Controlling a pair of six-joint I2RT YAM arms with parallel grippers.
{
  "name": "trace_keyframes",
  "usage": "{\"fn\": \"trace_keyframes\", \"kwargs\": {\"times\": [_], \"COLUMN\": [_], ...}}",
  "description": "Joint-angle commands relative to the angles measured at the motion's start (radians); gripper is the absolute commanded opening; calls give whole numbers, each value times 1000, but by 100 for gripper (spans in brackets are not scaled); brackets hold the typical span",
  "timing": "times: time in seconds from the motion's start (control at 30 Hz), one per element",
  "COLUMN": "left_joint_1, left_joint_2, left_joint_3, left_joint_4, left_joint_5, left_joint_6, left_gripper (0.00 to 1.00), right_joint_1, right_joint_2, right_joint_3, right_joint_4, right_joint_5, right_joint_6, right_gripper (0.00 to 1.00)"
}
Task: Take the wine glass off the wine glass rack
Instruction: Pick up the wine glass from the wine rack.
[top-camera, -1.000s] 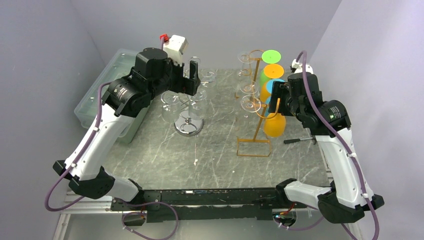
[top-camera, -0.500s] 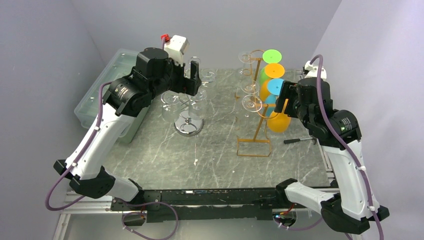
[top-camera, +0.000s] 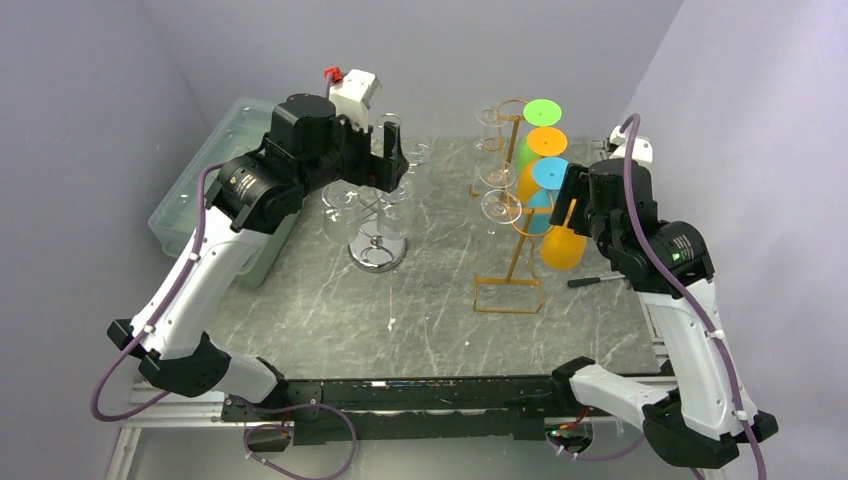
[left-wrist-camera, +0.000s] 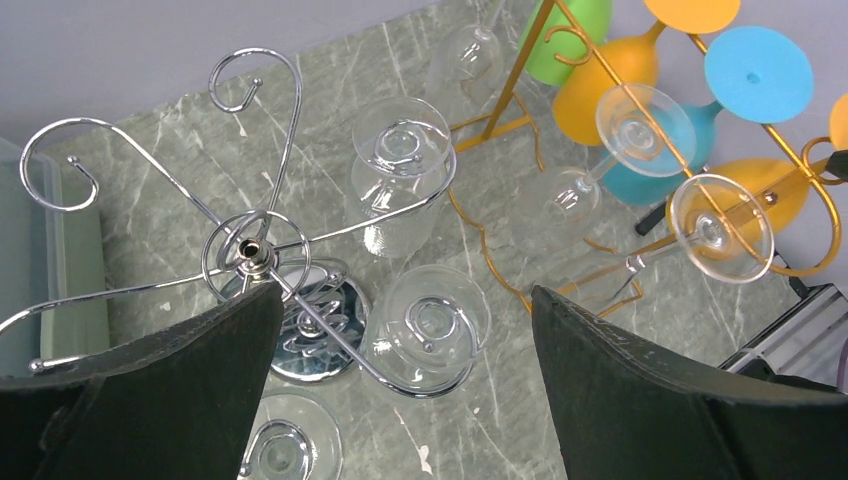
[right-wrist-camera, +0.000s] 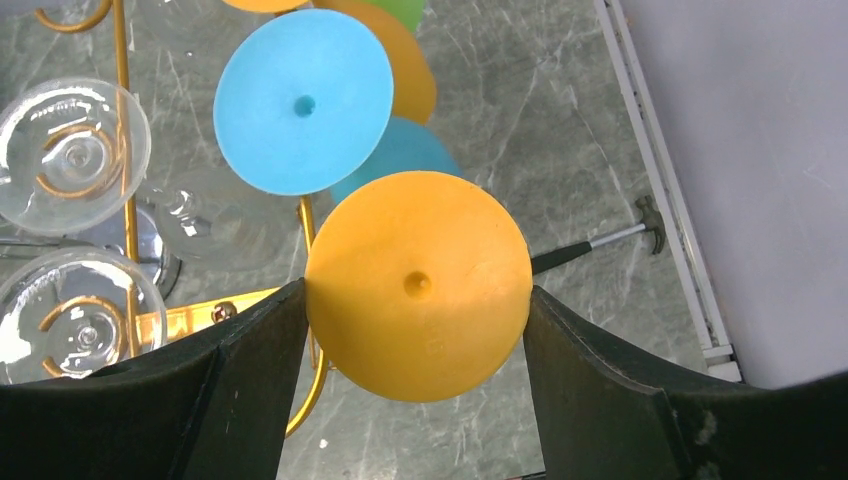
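Observation:
An orange wine glass (right-wrist-camera: 418, 285) hangs upside down with its round foot between my right gripper's (right-wrist-camera: 413, 292) fingers, which are shut on the foot's two edges. In the top view its bowl (top-camera: 562, 248) hangs just right of the gold wine glass rack (top-camera: 516, 250), under my right gripper (top-camera: 572, 196). A blue glass (right-wrist-camera: 303, 102) still hangs on that rack. My left gripper (left-wrist-camera: 405, 295) is open above the chrome rack (left-wrist-camera: 250, 255), over a clear glass (left-wrist-camera: 428, 325), holding nothing.
Green (top-camera: 543, 110), orange (top-camera: 548, 141) and blue (top-camera: 550, 172) glasses and clear glasses (top-camera: 500, 205) hang on the gold rack. A small hammer (top-camera: 600, 281) lies by the table's right edge. A clear plastic bin (top-camera: 200, 180) stands at the left.
My right gripper has moved slightly right, with the orange glass still close by the gold rack. The left arm has hardly shifted.

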Motion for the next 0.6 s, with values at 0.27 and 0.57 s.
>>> {"fn": "trace_keyframes", "kwargs": {"times": [0.27,0.57], "left_joint_1": [-4,-38], "left_joint_2": [-36,-63], "left_joint_3": [-35,-122], "left_joint_4": [135,320], "left_joint_5": [134,335], "left_joint_6": [-4,21], "left_gripper": [99,99], "right_joint_1": [-1,-1], "right_joint_2": [-26,-63], "right_joint_3": [82,122], "right_joint_4": [-12,-96], "right_joint_5": [118,121], "right_joint_6": [38,53], "right_gripper": [45,44]}}
